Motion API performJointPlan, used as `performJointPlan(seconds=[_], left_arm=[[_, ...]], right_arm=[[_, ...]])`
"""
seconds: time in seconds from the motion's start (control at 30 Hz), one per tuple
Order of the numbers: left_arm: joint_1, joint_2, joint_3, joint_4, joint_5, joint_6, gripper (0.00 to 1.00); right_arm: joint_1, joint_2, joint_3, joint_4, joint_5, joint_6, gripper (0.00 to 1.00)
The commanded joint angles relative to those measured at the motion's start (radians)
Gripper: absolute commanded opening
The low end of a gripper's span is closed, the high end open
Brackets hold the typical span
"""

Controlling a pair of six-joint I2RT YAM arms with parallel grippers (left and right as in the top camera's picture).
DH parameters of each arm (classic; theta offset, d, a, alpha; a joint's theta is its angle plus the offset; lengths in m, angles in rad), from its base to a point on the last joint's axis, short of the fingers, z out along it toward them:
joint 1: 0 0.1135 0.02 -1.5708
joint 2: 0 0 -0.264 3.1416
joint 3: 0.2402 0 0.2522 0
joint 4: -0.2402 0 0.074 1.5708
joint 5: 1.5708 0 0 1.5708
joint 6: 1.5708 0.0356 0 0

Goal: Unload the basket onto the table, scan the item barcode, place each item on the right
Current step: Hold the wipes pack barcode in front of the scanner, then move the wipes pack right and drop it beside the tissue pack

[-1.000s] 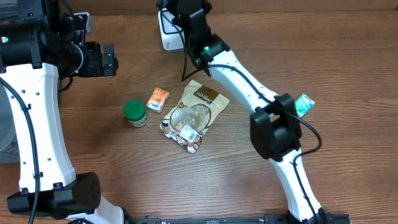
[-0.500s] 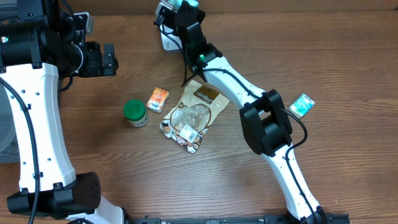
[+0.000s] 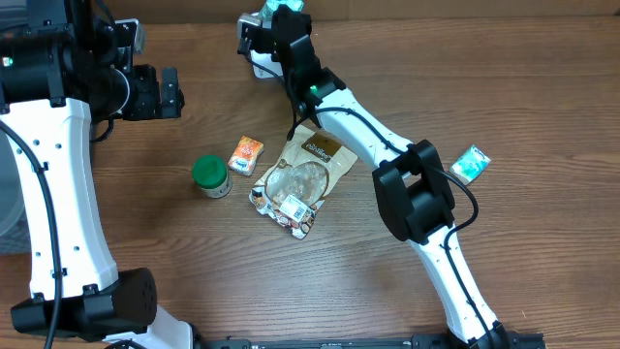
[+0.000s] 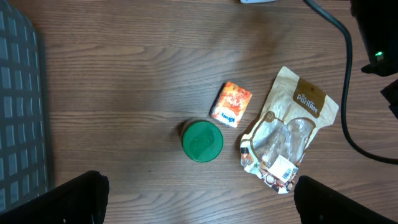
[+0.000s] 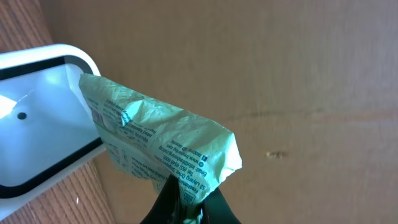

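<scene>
A crumpled pale green packet (image 5: pixel 155 143) with printed text is pinched at its lower edge by my right gripper (image 5: pixel 189 208), which is shut on it. The packet hangs right in front of the white scanner (image 5: pixel 37 137), overlapping its dark-rimmed window. From overhead, the right gripper (image 3: pixel 281 12) and the green packet (image 3: pixel 289 5) sit at the table's far edge, above the scanner (image 3: pixel 255 64). My left gripper (image 3: pixel 172 92) is open and holds nothing; in its wrist view its fingertips (image 4: pixel 68 199) stand wide apart, high above the table.
On the wood lie a green-lidded jar (image 3: pixel 210 175), a small orange packet (image 3: pixel 246 154), a brown window pouch (image 3: pixel 302 179) with its barcode label up, and a teal packet (image 3: pixel 473 163) at right. A black cable (image 3: pixel 291 111) runs from the right gripper along the right arm.
The right arm has moved down a little, keeping the green packet at the scanner. The left arm and the table items have not moved.
</scene>
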Motion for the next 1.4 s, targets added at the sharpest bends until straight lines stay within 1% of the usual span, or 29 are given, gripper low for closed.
performJointPlan(seconds=[0.0,0.13,0.2,0.37,0.7,0.93,1.0,1.17,1.23,1.3,1.37], left_arm=[[0.0,0.0,0.005,0.002,-0.002,0.019,1.0],[0.0,0.0,0.005,0.002,-0.002,0.019,1.0],[0.0,0.0,0.005,0.002,-0.002,0.019,1.0],[0.0,0.0,0.005,0.002,-0.002,0.019,0.99],[0.0,0.0,0.005,0.002,-0.002,0.019,1.0],[0.0,0.0,0.005,0.002,-0.002,0.019,0.99],[0.0,0.0,0.005,0.002,-0.002,0.019,1.0],[0.0,0.0,0.005,0.002,-0.002,0.019,1.0],[0.0,0.0,0.005,0.002,-0.002,0.019,0.99],[0.0,0.0,0.004,0.002,-0.002,0.019,0.99],[0.0,0.0,0.005,0.002,-0.003,0.019,1.0]], right_arm=[[0.023,0.007,0.029,0.004,-0.016,-0.087,0.04],[0.034,0.007,0.029,0.008,-0.016,-0.22,0.04],[0.035,0.007,0.029,0.052,-0.016,-0.251,0.04],[0.035,0.007,0.029,0.116,-0.012,-0.251,0.04],[0.035,0.007,0.029,0.117,-0.006,-0.25,0.04],[0.038,0.002,0.029,0.117,0.045,-0.219,0.04],[0.038,-0.013,0.029,0.117,0.041,-0.131,0.04],[0.037,-0.098,0.029,0.095,0.036,0.218,0.04],[0.037,-0.139,0.029,0.072,0.037,0.327,0.04],[0.037,-0.19,0.029,0.014,0.037,0.443,0.04],[0.04,-0.253,0.029,-0.104,0.037,0.573,0.04]])
